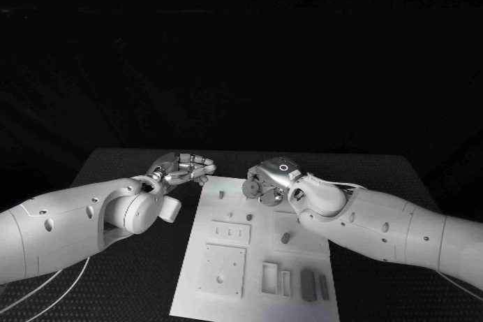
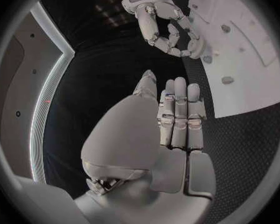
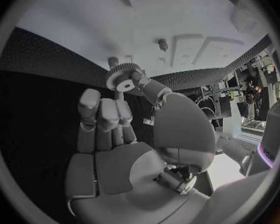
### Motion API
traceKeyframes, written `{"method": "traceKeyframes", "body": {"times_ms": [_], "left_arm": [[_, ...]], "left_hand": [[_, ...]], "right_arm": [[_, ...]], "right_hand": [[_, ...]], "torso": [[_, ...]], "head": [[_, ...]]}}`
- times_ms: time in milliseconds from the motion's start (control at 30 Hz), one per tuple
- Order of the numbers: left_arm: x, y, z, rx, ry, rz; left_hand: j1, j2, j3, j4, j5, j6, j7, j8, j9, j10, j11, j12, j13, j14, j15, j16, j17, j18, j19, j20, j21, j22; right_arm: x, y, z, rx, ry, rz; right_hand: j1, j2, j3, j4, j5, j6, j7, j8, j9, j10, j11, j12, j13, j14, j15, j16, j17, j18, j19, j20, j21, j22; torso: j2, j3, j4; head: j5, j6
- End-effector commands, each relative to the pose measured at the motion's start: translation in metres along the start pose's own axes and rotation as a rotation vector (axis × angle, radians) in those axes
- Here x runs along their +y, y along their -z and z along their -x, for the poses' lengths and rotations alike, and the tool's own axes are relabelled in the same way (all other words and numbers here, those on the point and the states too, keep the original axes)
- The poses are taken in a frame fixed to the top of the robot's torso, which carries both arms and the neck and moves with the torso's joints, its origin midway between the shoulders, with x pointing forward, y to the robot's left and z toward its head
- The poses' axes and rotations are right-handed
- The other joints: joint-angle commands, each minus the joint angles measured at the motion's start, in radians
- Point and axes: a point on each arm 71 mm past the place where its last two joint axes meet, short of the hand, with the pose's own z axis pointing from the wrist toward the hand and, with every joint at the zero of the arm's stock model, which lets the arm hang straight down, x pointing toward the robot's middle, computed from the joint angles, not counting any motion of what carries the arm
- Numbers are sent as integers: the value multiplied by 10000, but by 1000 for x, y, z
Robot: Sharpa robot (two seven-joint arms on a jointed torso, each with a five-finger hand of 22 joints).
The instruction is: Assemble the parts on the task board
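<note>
Grey gear (image 3: 122,77) pinched in right hand (image 1: 270,181) above task board (image 1: 252,266).

A black surface (image 1: 131,280) with a fine dotted texture carries a white task board (image 1: 257,231), a long rectangular plate running from six o'clock up toward twelve o'clock at the middle of the surface. The board lies flat, its near end at six o'clock and its far end close to the far edge of the surface. At about seven o'clock, a thin white cable (image 1: 45,288) curves across the black surface, well apart from the board.
</note>
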Motion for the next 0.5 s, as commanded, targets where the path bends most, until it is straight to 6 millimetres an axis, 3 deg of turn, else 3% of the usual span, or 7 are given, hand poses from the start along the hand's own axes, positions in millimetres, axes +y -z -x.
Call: {"method": "traceKeyframes", "body": {"times_ms": [33, 133, 300, 500], "left_arm": [[-2, -1, -3, 151, 12, -101], [-2, -1, -3, 154, 11, -97], [-2, -1, -4, 173, 15, -103], [-2, -3, -6, 218, 17, -113]], "left_hand": [[-86, 25, 9, 1, -64, 18, 33, -54, 13, 56, 3, -57, 15, -42, 23, -31, -7, 109, -74, -13, 68, 123], [-87, 26, 9, 2, -64, 18, 33, -55, 14, 57, 3, -58, 17, -42, 24, -32, -6, 109, -74, -13, 68, 123], [-87, 25, 9, 1, -65, 19, 33, -57, 16, 58, 3, -61, 19, -42, 24, -32, -6, 109, -75, -13, 69, 123], [-87, 25, 10, 1, -64, 19, 33, -59, 18, 59, 3, -64, 22, -42, 23, -32, -6, 109, -75, -13, 69, 122]], "right_arm": [[4, -2, -5, -29, 373, 5], [7, -3, -8, 52, 374, 49], [12, -7, -9, 98, 373, 112], [16, -10, -17, 272, 490, 158]], "right_hand": [[12, -75, 51, 26, 22, 1478, -35, 100, 314, -40, 7, -60, -15, -11, -66, -41, -14, 273, 47, -11, 47, 92], [20, -81, 59, 30, 22, 1475, -34, 98, 315, -52, 8, -76, -26, -10, -65, -44, -14, 273, 49, -13, 47, 91], [33, -92, 72, 35, 22, 1469, -32, 94, 315, -59, 9, -89, -35, -8, -64, -49, -13, 273, 51, -15, 47, 89], [39, -105, 79, 37, 22, 1460, -28, 89, 315, -73, 12, -106, -47, -6, -62, -53, -12, 273, 51, -16, 47, 89]], "torso": [[12, -6, 32], [13, -3, 31], [13, 5, -29], [14, 17, -9]], "head": [[35, -34], [40, -35], [87, -46], [81, -34]]}}
